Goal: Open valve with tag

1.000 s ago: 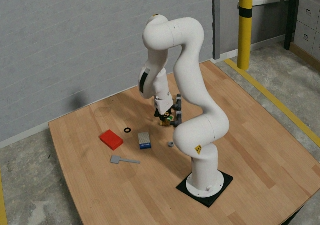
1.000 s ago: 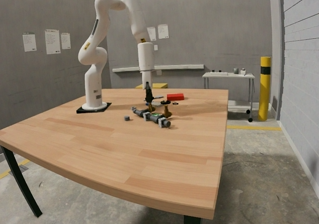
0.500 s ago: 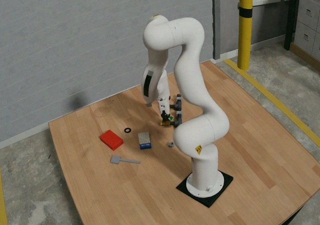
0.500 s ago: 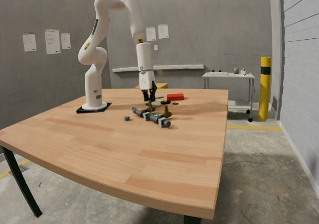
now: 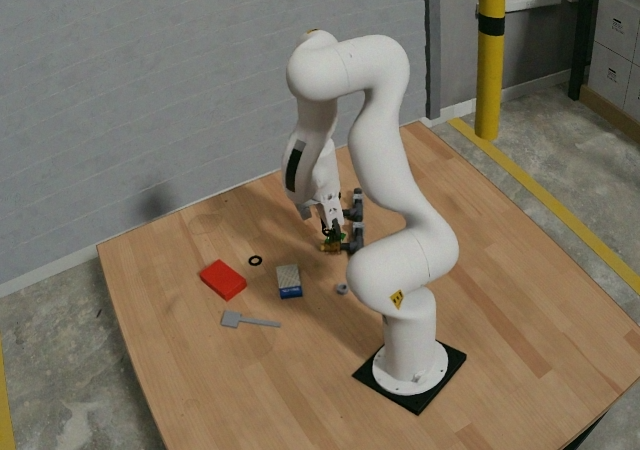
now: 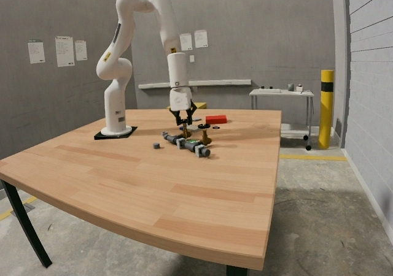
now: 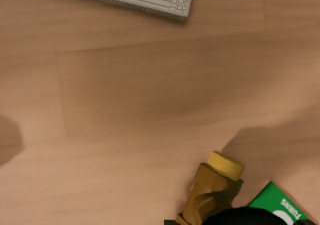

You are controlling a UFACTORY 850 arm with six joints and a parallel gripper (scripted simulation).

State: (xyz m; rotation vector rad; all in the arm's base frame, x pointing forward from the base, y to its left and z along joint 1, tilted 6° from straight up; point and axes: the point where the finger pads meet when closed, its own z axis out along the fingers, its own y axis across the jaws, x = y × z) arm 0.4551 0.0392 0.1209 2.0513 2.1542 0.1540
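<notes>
A grey pipe manifold [image 6: 187, 145] lies mid-table with two brass valves. My gripper [image 6: 183, 121] points straight down and is shut on the black handwheel [image 7: 250, 218] of the valve nearer the arm's base [image 6: 185, 132]. In the wrist view the handwheel is only a dark sliver at the bottom edge, beside that valve's brass body [image 7: 212, 192]. A green tag [image 7: 281, 208] reading "TURNS" lies right beside this valve; its number is out of view. The tag also shows in the top view [image 5: 334, 237]. The other valve [image 6: 204, 132] stands apart with its black handwheel free.
A red block [image 5: 222, 278], a black ring [image 5: 254, 260], a grey-topped blue block [image 5: 288, 281], a grey paddle tool [image 5: 242, 320] and a small grey cylinder [image 5: 341, 288] lie on the table near the manifold. The arm's base [image 5: 410, 370] stands toward the table's front.
</notes>
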